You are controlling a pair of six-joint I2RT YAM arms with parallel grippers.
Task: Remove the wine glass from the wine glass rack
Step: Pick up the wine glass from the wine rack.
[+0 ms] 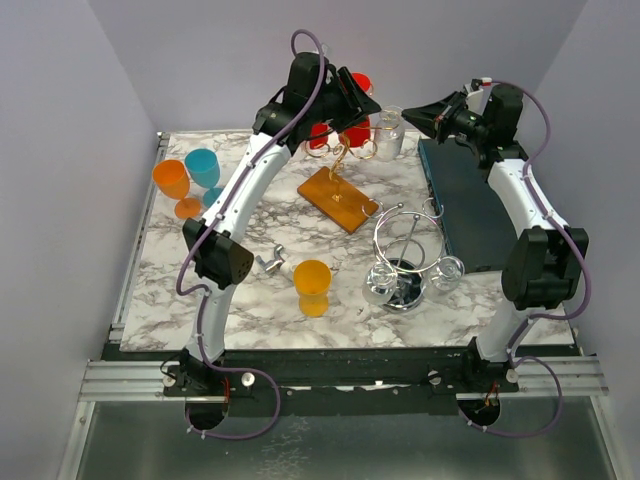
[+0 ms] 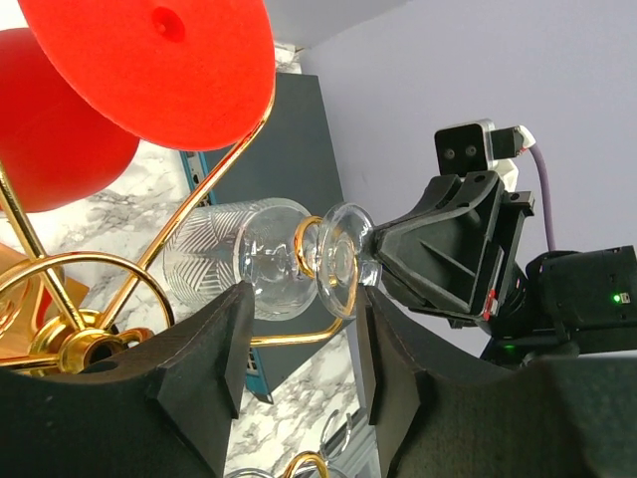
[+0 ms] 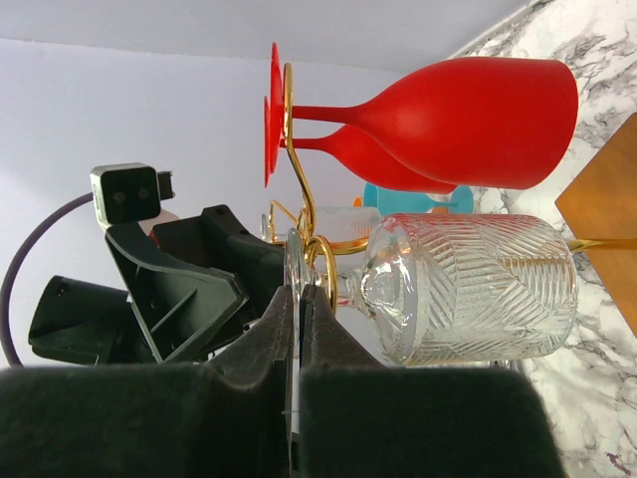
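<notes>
While the clear wine glass (image 1: 388,133) hangs upside down on the gold rack (image 1: 335,197) at the upper centre of the overhead view, both hands crowd in on it. The right hand (image 3: 297,294) comes in from the right, its fingers clenched tight on the thin edge of the glass's foot (image 2: 343,259) (you can see the disc pinched between them in its own camera). The stem sits in a gold ring of the rack, so the glass is not yet off. The left hand (image 2: 304,299) is released, jaws standing apart with the stem and foot framed in the gap between them; whether either finger touches the glass I cannot tell. Two red glasses (image 3: 468,119) hang bowl-down on the same rack, just beside the clear one, towards the top of the right wrist view. Down on the marble worktop (image 1: 260,225), an orange cup (image 1: 312,285) stands at lower centre, well apart from the action.
</notes>
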